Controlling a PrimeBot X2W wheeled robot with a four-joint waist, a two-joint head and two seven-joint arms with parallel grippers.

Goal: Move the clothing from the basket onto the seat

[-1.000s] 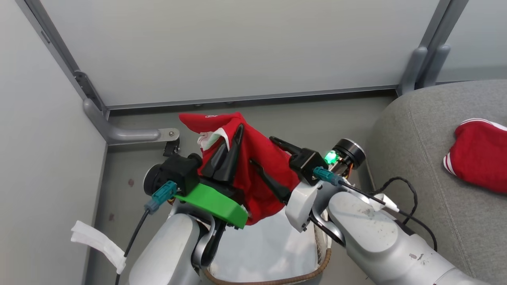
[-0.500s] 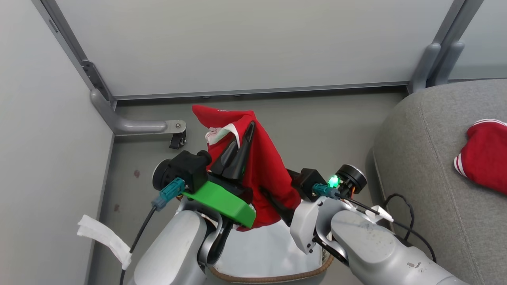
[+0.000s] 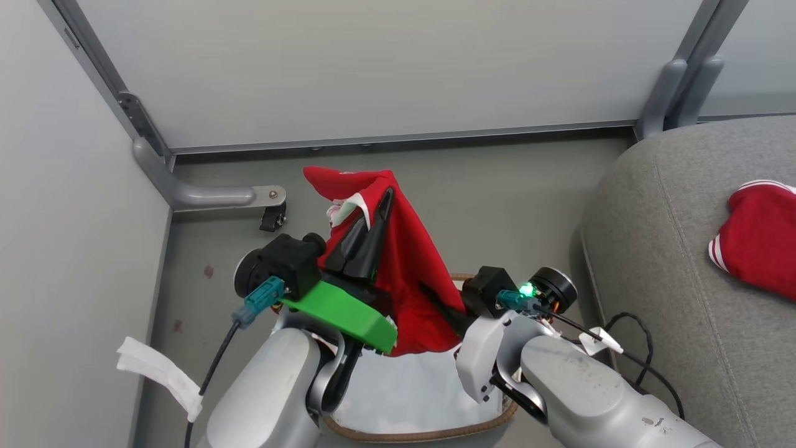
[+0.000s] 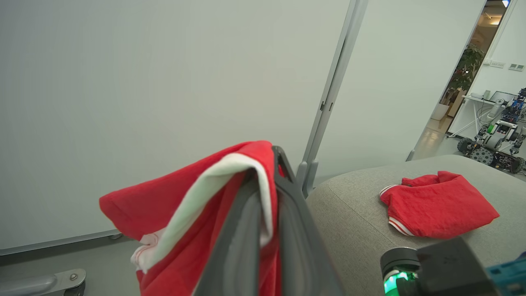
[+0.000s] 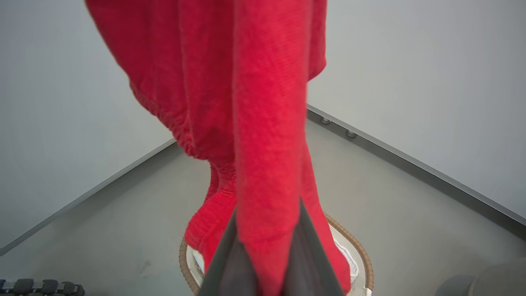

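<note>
Above the basket (image 3: 435,432), your left claw (image 3: 376,214) is shut tight on the top of the red clothing (image 3: 410,267). Your right claw (image 5: 267,242) is pinched on a lower fold. The cloth hangs down over the white sheet (image 3: 404,389). The seat (image 3: 653,249) is close on your right, with another red piece (image 3: 755,239) lying on it. Bare floor (image 3: 516,199) runs ahead to the wall (image 3: 373,68).

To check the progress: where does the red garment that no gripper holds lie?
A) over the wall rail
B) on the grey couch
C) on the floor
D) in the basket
B: the loose garment lies on the couch, while the other garment hangs from the left gripper.
</note>
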